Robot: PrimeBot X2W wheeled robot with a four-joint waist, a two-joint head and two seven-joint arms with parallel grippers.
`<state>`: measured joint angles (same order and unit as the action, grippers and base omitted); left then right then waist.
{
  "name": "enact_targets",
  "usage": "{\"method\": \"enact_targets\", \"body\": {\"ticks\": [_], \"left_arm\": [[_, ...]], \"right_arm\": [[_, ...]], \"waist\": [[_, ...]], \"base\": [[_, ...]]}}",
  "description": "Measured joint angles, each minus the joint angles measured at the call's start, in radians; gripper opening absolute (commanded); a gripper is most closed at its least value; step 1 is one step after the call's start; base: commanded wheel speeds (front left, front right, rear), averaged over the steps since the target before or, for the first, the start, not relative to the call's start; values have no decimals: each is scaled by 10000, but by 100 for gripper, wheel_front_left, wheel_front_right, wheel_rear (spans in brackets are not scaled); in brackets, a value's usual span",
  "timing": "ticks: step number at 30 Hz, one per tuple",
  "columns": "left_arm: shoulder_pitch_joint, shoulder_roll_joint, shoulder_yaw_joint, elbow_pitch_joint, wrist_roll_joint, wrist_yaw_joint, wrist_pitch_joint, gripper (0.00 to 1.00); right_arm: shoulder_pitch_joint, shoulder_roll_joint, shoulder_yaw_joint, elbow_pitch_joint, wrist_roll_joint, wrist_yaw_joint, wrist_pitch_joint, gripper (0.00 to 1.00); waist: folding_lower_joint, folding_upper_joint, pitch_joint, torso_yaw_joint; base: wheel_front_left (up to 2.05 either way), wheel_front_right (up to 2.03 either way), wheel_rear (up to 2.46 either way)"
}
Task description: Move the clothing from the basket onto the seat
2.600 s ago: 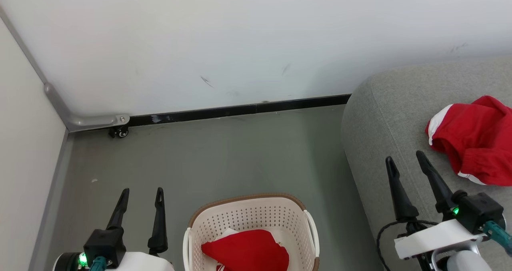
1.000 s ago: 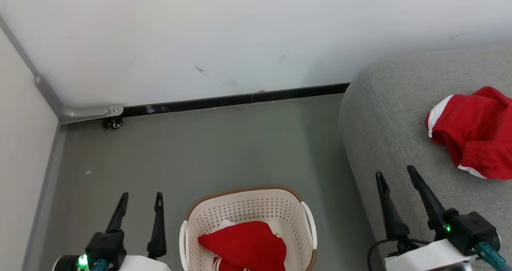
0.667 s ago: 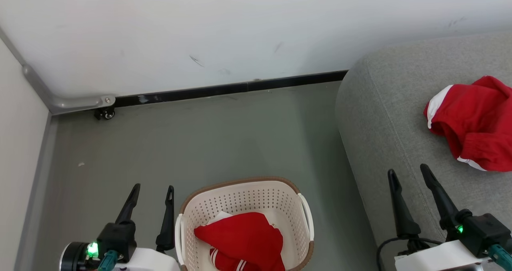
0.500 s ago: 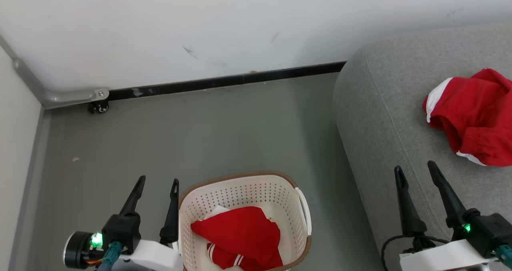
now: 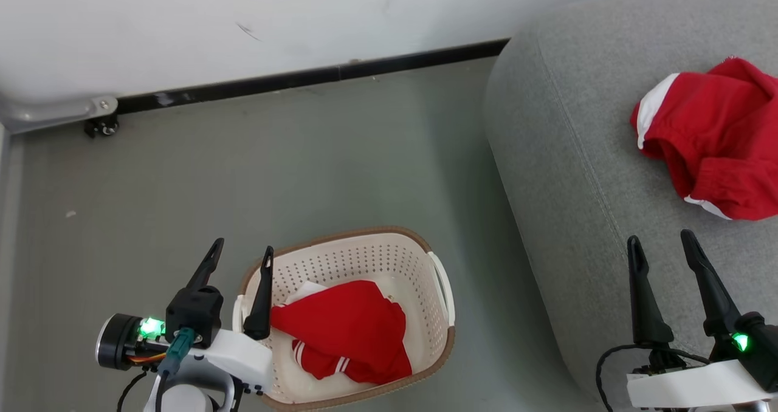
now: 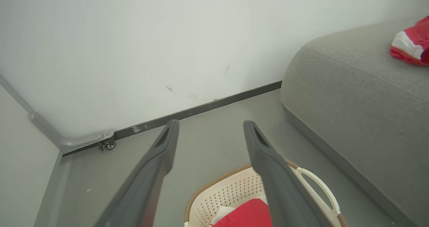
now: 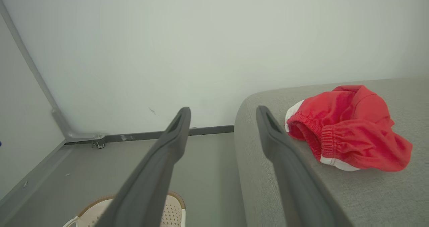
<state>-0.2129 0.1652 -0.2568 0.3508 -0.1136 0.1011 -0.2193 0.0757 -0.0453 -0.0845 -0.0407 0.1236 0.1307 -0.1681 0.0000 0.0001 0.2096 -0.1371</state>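
Note:
A red garment with white stripes (image 5: 346, 330) lies crumpled in the cream basket (image 5: 364, 251), which stands on the floor; it also shows in the left wrist view as the red garment (image 6: 249, 215) in the basket (image 6: 234, 183). A second red garment with an elastic waistband (image 5: 714, 135) (image 7: 345, 130) rests on the grey seat (image 5: 571, 151) (image 7: 385, 193) (image 6: 362, 96). My left gripper (image 5: 241, 249) (image 6: 210, 126) is open at the basket's left rim, empty. Over the seat's near edge my right gripper (image 5: 661, 240) (image 7: 223, 111) stands open and empty.
The basket stands on a grey-green floor (image 5: 273, 175) between a white wall with a black baseboard (image 5: 304, 78) and the seat. A grey metal bracket with a small caster (image 5: 100, 125) sits in the far left corner.
The camera has tilted down and turned, so the whole scene has slid up the picture. My left gripper now stands closer to the basket's left rim. Both garments lie as before.

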Motion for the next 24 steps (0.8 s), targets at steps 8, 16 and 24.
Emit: {"method": "enact_targets", "body": {"ticks": [8,16,24], "left_arm": [[-604,163,-274,663,270,-148,234,100],[-1040,332,-539,1348,602,-324,370,100],[-1505,614,-686,1952,932,-370,608,100]], "right_arm": [[-81,29,35,-280,54,0,-48,100],[-467,36,178,-481,165,0,-96,100],[-1016,38,408,-512,276,0,-198,100]], "waist": [[0,0,794,-419],[0,0,1664,-864],[0,0,2536,-1280]], "base": [[0,0,0],[0,0,0],[0,0,0]]}}
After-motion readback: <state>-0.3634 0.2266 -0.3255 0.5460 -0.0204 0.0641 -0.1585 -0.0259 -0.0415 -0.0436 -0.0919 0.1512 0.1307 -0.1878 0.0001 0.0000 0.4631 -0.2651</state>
